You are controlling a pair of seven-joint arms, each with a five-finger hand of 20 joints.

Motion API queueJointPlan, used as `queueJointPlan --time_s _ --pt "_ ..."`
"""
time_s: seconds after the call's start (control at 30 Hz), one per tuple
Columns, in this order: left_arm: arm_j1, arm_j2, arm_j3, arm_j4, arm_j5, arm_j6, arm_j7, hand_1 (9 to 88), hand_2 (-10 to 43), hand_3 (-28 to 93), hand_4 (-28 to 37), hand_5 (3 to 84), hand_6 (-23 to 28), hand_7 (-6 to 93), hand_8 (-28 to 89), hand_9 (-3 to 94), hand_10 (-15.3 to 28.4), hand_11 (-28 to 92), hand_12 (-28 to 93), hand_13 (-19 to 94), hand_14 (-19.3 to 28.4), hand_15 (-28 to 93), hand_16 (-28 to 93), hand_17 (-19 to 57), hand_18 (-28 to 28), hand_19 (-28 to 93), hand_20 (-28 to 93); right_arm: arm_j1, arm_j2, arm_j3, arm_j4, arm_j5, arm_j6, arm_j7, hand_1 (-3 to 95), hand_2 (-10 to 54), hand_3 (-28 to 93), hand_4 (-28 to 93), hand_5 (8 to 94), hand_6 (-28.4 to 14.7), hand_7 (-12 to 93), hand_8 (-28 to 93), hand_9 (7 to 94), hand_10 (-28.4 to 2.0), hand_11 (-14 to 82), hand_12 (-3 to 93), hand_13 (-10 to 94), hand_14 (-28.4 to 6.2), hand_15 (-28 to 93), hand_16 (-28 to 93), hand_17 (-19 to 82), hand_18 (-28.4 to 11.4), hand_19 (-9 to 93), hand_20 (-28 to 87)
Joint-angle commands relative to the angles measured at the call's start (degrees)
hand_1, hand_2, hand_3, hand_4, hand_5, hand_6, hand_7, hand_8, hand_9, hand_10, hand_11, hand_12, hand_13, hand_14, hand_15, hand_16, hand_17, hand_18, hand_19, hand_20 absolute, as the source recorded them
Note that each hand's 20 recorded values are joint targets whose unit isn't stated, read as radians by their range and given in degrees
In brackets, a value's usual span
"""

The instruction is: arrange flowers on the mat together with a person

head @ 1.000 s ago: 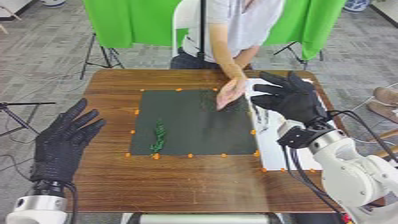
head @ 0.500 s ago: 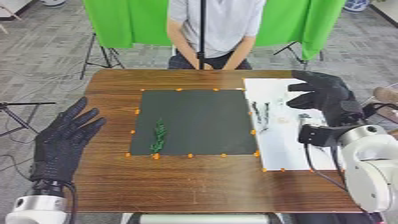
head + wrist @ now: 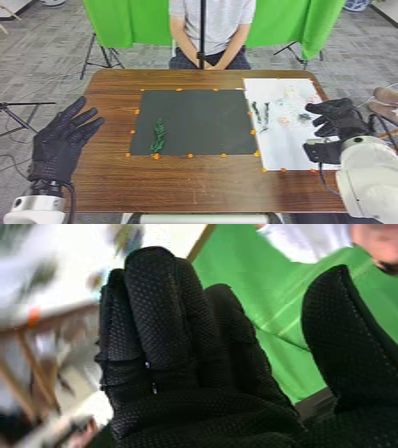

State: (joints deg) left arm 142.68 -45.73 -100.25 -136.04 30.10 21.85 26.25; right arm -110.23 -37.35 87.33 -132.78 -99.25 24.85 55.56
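The right hand [image 3: 346, 121], at middle right, is released, and the thin stems [image 3: 266, 113] on the white sheet [image 3: 282, 142], right of centre, seem light and fragile, needing a gentle mid-length pinch.

Before me is a table [image 3: 160, 185], with a mat [image 3: 204, 122] on it. On the mat, toward its left edge and in the half nearer me, lies a sprig [image 3: 159, 136], running lengthwise away from me. Just right of the mat is a sheet [image 3: 277, 135]. Two stems [image 3: 259, 112] lie side by side on the sheet's left part, with small pieces [image 3: 305, 117] to their right. Behind the table hangs a curtain [image 3: 124, 25].
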Motion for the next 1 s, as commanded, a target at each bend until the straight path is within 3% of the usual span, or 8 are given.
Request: queueJointPlan --time_s 0.03,0.17,0.27,0.33,0.37,0.5,0.8,1.0 --pt "0.90 -0.34 -0.53 -0.18 0.16 -0.10 -0.25 21.7 8.9 75 -25.5 34.9 7.4 9.2 -8 32.3 16.1 19 10 22 22.9 45 -8 -8.8 17.6 38 14 1.44 1.90 -2.72 2.22 -10.41 -2.62 9.95 33.5 -0.5 67 -20 53.4 -9.4 11 -10 64.1 -21.7 27.5 16.3 66 -15.4 65 9 37 -25.6 93 -6" --pt "0.88 -0.34 -0.69 -0.20 0.08 -0.04 -0.36 21.6 8.9 75 -25.5 34.9 7.3 9.3 -8 32.2 16.2 19 10 22 22.9 45 -8 -8.8 17.6 38 14 0.83 1.15 -1.85 2.55 -11.18 -8.60 13.15 34.2 -1.1 66 -20 54.1 -9.9 10 -10 64.9 -22.3 27.1 16.1 67 -15.5 65 9 38 -25.8 93 -6" --pt "0.75 -0.67 -0.89 -0.13 0.19 -0.14 -0.70 21.6 8.8 75 -25.4 34.9 7.3 9.3 -8 32.3 16.2 19 10 22 23.0 45 -8 -8.8 17.6 38 14 0.28 1.62 -2.65 3.62 -14.30 -10.25 15.93 35.3 -1.9 66 -19 54.8 -10.0 10 -10 64.0 -22.9 25.3 15.6 67 -16.1 65 9 38 -26.1 93 -6" --pt "1.13 -0.39 -0.91 -0.19 -0.10 0.01 -0.19 21.6 8.8 75 -25.4 34.9 7.3 9.3 -8 32.3 16.2 19 10 22 22.9 45 -8 -8.8 17.6 38 14 -0.47 1.80 -2.02 3.95 -13.93 -11.47 16.74 35.7 -2.1 66 -19 54.7 -10.0 9 -10 64.0 -23.1 25.1 15.7 67 -16.4 65 9 38 -26.2 93 -7" --pt "1.16 -0.69 -1.11 -0.26 0.15 -0.13 -0.73 21.6 8.8 75 -25.5 34.9 7.3 9.3 -8 32.3 16.2 19 10 22 22.9 45 -8 -8.8 17.6 38 14 -0.83 1.63 -1.85 4.13 -14.07 -12.45 17.32 35.9 -2.3 66 -19 54.6 -9.9 9 -10 64.3 -23.2 25.2 15.8 67 -16.3 65 9 38 -26.3 93 -7" --pt "1.25 -0.37 -1.06 -0.30 -0.23 0.19 -0.23 21.6 8.8 75 -25.5 34.9 7.3 9.3 -8 32.3 16.1 19 10 22 22.9 45 -8 -8.8 17.6 38 14 -0.84 2.04 -2.58 5.55 -14.13 -15.37 19.03 37.1 -3.1 65 -19 54.7 -10.0 9 -10 65.5 -23.3 27.7 17.1 67 -16.4 66 10 38 -26.5 93 -7" --pt "0.73 -0.38 -0.89 -0.23 -0.01 0.07 -0.66 21.6 8.7 75 -25.6 34.8 7.4 9.3 -8 32.3 16.1 19 10 22 22.9 45 -8 -8.8 17.6 38 14 3.75 3.14 -8.78 9.36 -15.80 -20.63 22.50 39.4 -4.8 65 -19 54.2 -7.6 7 -10 65.8 -23.1 28.1 17.2 68 -15.9 65 10 39 -26.6 93 -7" --pt "1.27 0.15 -0.89 -0.32 -0.42 0.37 0.13 21.6 8.8 75 -25.6 34.9 7.4 9.3 -8 32.2 16.1 19 10 22 22.9 45 -8 -8.8 17.6 38 14 7.92 3.65 -13.30 12.01 -16.30 -23.95 23.79 40.8 -6.4 65 -19 54.3 -7.8 6 -9 65.0 -22.6 27.4 16.7 68 -15.6 65 10 39 -26.6 93 -7"
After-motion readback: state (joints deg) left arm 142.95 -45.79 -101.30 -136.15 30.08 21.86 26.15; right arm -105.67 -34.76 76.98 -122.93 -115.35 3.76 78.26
